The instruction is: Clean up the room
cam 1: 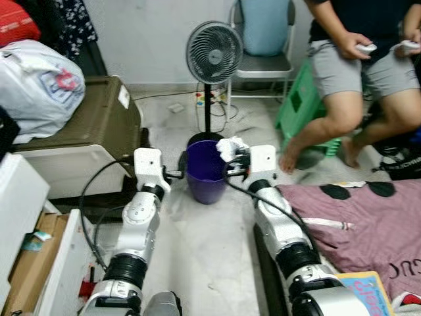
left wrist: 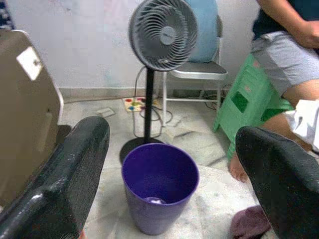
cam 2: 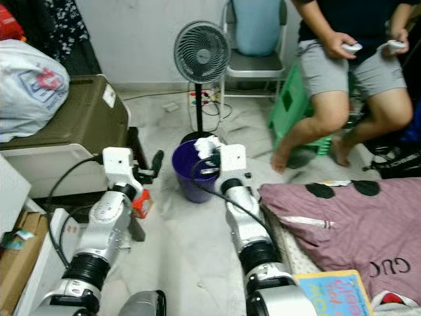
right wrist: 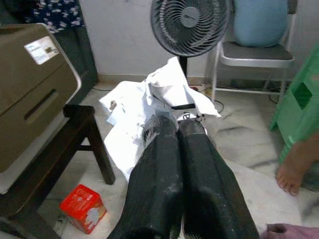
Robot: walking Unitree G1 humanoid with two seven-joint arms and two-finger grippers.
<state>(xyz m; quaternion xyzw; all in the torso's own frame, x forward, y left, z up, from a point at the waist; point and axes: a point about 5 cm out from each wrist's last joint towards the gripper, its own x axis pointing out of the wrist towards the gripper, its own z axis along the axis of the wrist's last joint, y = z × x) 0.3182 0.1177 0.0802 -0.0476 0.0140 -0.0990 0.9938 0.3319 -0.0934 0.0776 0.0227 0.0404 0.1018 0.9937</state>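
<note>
Crumpled white paper, pinched between the closed fingers of the right claw, carried above the rim of the purple bin; presumably held there for dropping in, since clearing the room means binning loose rubbish. No clear long axis to the wad: bunched and irregular, peaked at one end, a flatter sheet trailing off to one side of the fingers. Seen from the head, sitting at the bin's right edge rather than over its middle, so probably in need of a slight shift leftward before release. Bin upright on the marble floor, mouth up, something small and pale at its bottom. Left claw spread wide, holding nothing, aimed at the bin from its left side. Behind the bin, a standing fan. Red box on the floor beside a dark stand. Seated person beyond.
</note>
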